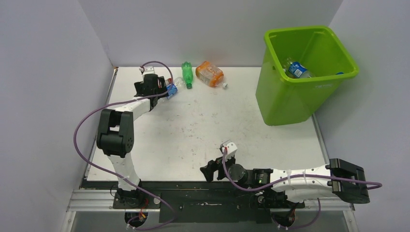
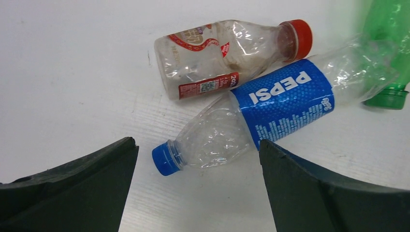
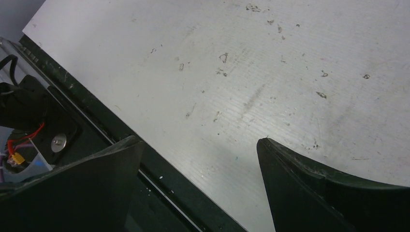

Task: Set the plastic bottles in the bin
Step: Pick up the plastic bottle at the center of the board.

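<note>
Bin [image 1: 285, 99], lime green, stands at the table's far right with one blue-labelled bottle [image 1: 297, 70] lying inside. Along the far edge of the scuffed white table [image 1: 203, 125] lie an orange bottle [image 1: 209, 73], a green bottle [image 1: 186, 72], a Pepsi bottle [image 2: 270, 104] and a red-capped clear bottle [image 2: 217, 55]. Spread wide, the left gripper [image 2: 197, 145] brackets the Pepsi bottle's blue-capped neck, gripping nothing. Over the near edge the right gripper [image 3: 198, 142] is open and empty. Pale grey walls enclose the table.
</note>
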Robot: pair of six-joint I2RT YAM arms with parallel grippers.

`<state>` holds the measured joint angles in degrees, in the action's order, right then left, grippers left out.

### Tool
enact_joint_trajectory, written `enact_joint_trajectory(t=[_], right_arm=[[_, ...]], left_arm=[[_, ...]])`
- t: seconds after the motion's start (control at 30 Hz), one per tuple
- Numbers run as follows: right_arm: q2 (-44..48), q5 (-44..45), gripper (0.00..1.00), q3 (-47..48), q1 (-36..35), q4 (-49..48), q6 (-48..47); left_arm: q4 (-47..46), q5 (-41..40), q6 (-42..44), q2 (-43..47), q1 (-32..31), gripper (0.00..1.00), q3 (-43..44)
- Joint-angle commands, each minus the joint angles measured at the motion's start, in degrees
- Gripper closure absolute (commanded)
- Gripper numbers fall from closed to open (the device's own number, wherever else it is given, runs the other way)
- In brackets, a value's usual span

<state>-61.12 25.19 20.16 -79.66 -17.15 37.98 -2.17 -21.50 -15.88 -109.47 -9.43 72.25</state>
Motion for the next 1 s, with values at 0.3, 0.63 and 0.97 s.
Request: enact_joint_trajectory(t=[0.3, 0.63, 0.97], right_arm=[[1.5, 4.1, 0.1, -0.3, -0.4, -1.7, -0.1], [2.9, 3.4, 0.1, 0.4, -0.4, -1.5, 0.6], [7.2, 4.5, 0.09, 0.2, -0.6, 1.4, 0.6]], left_arm=[[-4.2, 8.6, -3.2, -2.2, 1.2, 0.04, 4.0], [4.5, 15.9, -8.4, -7.6, 1.3, 0.01, 9.4], [0.5, 21.4, -11.4, -6.5, 0.0, 0.06, 5.5]])
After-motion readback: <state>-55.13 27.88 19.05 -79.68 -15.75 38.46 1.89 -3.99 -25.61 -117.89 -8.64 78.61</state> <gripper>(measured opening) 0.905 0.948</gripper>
